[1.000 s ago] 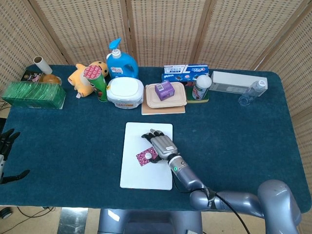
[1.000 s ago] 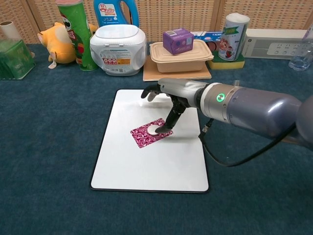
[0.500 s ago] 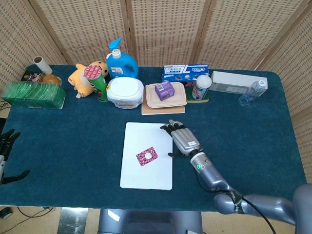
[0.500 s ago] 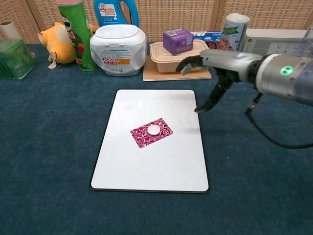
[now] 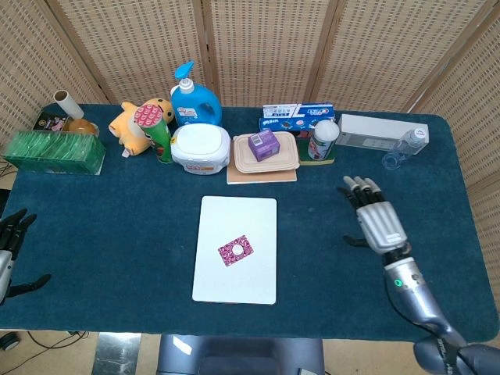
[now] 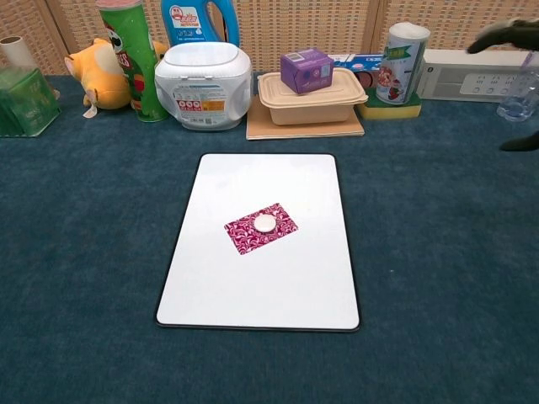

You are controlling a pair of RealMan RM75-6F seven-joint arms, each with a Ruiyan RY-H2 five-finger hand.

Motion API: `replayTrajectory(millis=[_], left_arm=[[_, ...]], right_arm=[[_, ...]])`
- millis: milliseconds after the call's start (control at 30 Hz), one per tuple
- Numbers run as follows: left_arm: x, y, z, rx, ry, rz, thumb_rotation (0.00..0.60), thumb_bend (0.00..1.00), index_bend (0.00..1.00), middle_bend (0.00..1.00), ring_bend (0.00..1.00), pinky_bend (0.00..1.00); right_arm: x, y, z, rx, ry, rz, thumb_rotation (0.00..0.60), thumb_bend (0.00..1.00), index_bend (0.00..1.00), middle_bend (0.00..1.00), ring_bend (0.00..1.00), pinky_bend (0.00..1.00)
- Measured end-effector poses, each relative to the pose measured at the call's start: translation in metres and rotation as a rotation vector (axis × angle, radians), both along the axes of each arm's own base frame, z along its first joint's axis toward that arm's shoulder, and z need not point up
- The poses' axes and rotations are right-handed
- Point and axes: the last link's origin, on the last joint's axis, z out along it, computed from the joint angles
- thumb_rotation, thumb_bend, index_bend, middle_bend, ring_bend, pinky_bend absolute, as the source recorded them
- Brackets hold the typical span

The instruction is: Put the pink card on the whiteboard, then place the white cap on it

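Head and chest views. The pink card is lying flat near the middle of the whiteboard, and the white cap is sitting on the card, roughly at its centre — judged from this layout, both placements are looking complete. Your right hand is hovering over the table cloth well to the right of the board, fingers spread and holding nothing; in the chest view only dark fingertips are showing at the right edge. Your left hand is sitting at the far left edge of the head view, fingers apart, nothing in it.

Risks from here: the cap is small and light and is only resting on the card, so any sweep of your right arm across the board — or a bump against the whiteboard's edge — is likely to slide it off or skew the card. Behind your right hand, the clear bottle and the white box are standing near; lifting backward carelessly could topple the bottle.

Orientation: the card's long axis is running diagonally across the board, its far end pointing toward the back-right corner, its near end toward the front-left, so it is sitting skewed to the board's edges
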Motion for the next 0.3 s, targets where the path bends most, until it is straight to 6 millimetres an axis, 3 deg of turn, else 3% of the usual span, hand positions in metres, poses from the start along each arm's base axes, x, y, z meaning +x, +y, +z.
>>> replayTrajectory(millis=[167,300], left_arm=[[0.001,-0.003,-0.002,0.006,0.011,-0.004,0.600,0.08,0.00,0.00,0.00,0.07],[0.002,-0.004,-0.003,0.007,0.019,-0.002,0.600,0.08,0.00,0.00,0.00,0.07]], right_arm=[[-0.048,0.035,0.033,-0.085,0.007,-0.071,0.483,0.00,0.07,0.03,0.00,0.00],[-0.066,0.050,0.047,-0.099,0.029,-0.092,0.475,0.00,0.07,0.03,0.00,0.00]])
